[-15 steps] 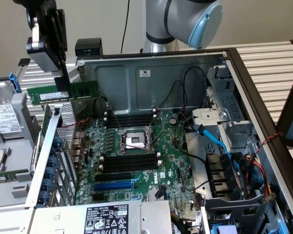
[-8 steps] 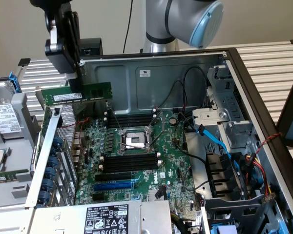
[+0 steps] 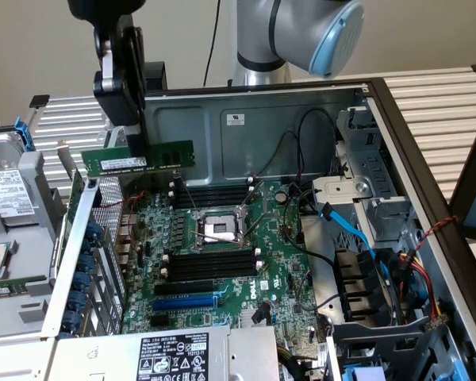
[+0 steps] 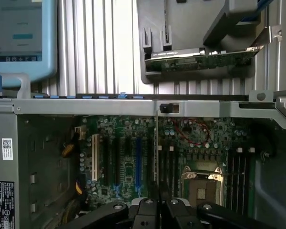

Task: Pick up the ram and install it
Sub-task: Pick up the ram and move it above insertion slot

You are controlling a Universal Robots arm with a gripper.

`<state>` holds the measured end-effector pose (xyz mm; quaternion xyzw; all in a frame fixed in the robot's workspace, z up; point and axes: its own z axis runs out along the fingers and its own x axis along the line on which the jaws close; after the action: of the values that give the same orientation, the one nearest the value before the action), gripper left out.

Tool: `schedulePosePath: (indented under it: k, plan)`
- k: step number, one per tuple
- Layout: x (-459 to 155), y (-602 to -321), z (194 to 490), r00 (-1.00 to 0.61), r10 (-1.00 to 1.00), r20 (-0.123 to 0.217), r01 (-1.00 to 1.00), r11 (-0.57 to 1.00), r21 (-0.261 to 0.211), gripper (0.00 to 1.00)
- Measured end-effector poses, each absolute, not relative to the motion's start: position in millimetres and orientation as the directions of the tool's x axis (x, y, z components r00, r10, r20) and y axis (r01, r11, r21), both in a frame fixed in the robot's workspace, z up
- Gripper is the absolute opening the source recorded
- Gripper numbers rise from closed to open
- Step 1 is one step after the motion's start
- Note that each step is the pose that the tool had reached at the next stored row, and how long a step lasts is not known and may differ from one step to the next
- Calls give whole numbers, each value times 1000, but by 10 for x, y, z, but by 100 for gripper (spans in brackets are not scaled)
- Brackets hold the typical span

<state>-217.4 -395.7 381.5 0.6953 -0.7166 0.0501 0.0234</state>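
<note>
The ram [image 3: 163, 156] is a long green stick with a white label, held level in the air above the back left corner of the motherboard [image 3: 282, 262]. My gripper [image 3: 137, 152] hangs down from above and is shut on the stick near its middle. In the wrist view the ram [image 4: 156, 143] appears edge-on as a thin line running out from my gripper [image 4: 157, 204], over the board between the expansion slots and the CPU socket [image 4: 202, 183]. Black memory slots [image 3: 214, 193] lie behind the CPU socket [image 3: 220, 228], and more black memory slots [image 3: 210, 264] lie in front of it.
The open computer case has a metal back wall [image 3: 246, 127] and a drive cage with blue and black cables [image 3: 357, 238] on the exterior view's right. A blue slot [image 3: 186, 302] and the power supply label [image 3: 174, 355] sit near the front. A hard drive [image 3: 4, 194] lies outside at the left.
</note>
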Motion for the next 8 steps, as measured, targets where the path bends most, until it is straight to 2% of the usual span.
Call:
schedulePosePath:
  k: [8]
  plan:
    - [-2015,-3934,3810,-31,-993,110,-999,28,-29,12]
